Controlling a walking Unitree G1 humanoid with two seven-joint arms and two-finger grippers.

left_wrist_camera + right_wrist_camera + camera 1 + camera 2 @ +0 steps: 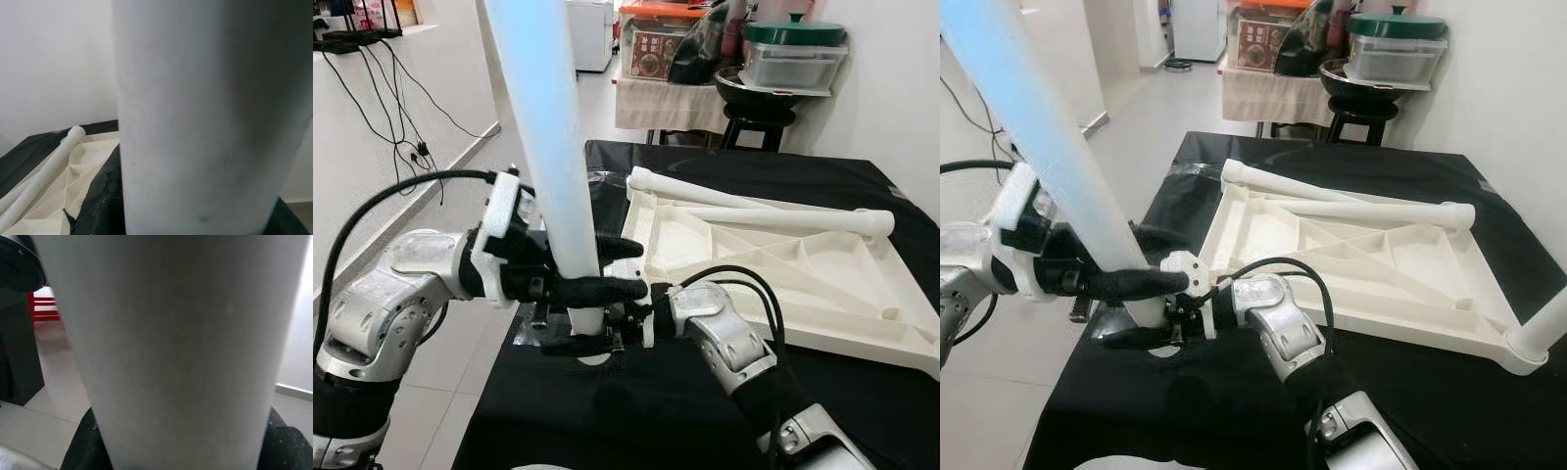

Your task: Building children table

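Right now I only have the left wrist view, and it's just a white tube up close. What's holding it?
Observer: Both hands. The left hand clamps the white leg, and the right hand grips just below it.
Operator: Where's its bottom end?
Observer: In the air above the black cloth, beside the near left corner of the upturned tabletop, not in a socket.
Operator: Any leg fitted?
Observer: One fitted leg stands in the near right corner. Two loose legs lie across the tabletop.
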